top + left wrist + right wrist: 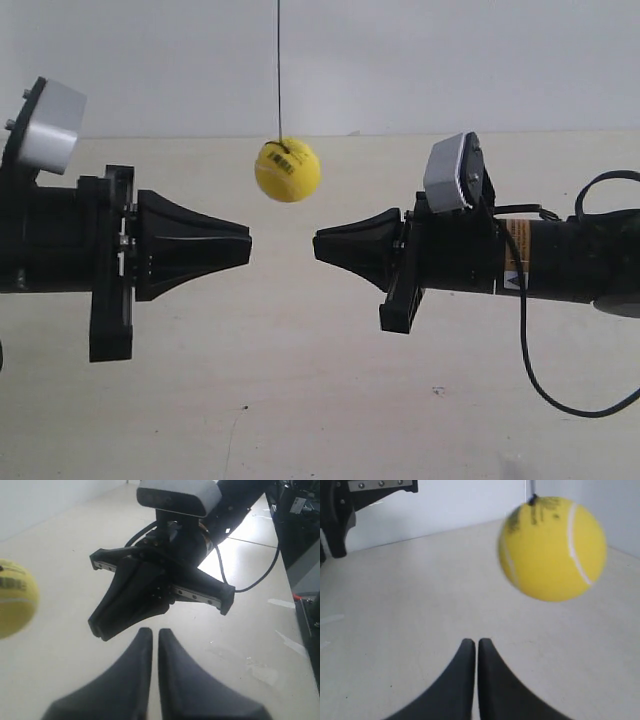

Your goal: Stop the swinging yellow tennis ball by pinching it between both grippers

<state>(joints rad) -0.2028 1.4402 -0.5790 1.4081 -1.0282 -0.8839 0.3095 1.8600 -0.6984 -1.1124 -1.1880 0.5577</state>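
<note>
The yellow tennis ball (287, 170) hangs on a thin dark string (279, 70), above the gap between the two black jaw tips and touching neither. My left gripper (247, 243) points in from the exterior view's left, shut and empty. Facing it, my right gripper (318, 246) is also shut and empty. In the left wrist view the left gripper (155, 630) faces the right gripper (97, 627), with the ball (15, 605) off at the frame edge. The right wrist view shows the right gripper (472, 641) with the blurred ball (552, 549) beyond it, off to one side.
A pale tabletop (300, 400) lies under both arms, with a white wall (400, 60) behind. A black cable (530, 350) loops down from the right arm. Silver-grey camera boxes (52, 125) (452, 172) sit on top of the arms.
</note>
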